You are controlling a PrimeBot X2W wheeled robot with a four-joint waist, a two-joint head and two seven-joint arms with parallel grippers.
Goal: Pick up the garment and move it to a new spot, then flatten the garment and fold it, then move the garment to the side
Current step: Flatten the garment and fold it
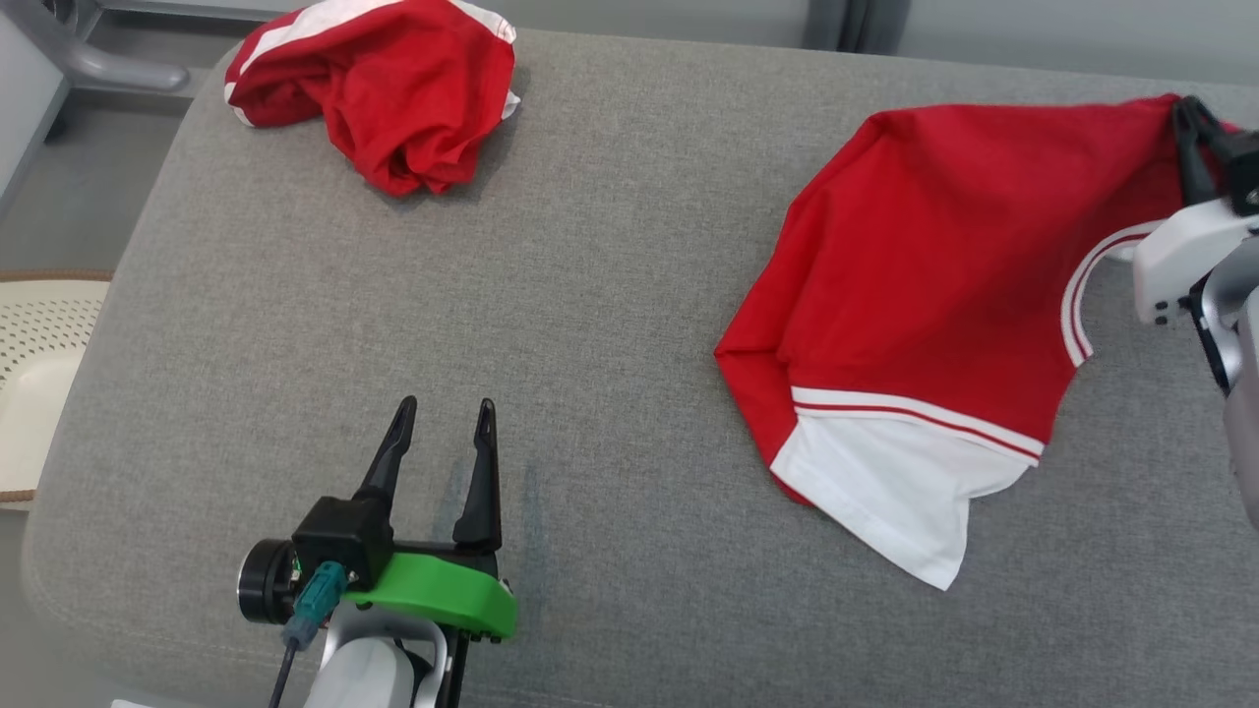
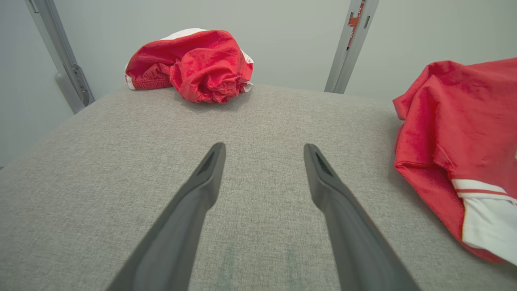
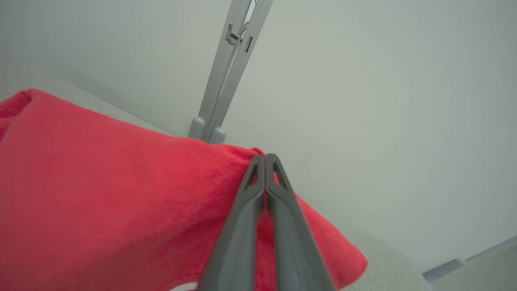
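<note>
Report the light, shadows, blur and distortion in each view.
Head view: soft, even light, no glare; the crumpled red-and-white garment casts a faint shadow on the grey fabric surface. Left wrist view: wide-angle stretch; the left gripper looms large, blurred toward the bottom edge. Right wrist view: the spread red-and-white shirt pinched by the right gripper looks soft and pinkish.

The right gripper point(image 1: 1190, 110) is cut off by the head view's right edge, and the bit of garment point(image 1: 934, 275) between its closed fingers is hidden. A crumpled red heap point(image 1: 384, 88) runs past the top edge. A cream perforated thing point(image 1: 39, 364) at the left is too cropped to identify.
</note>
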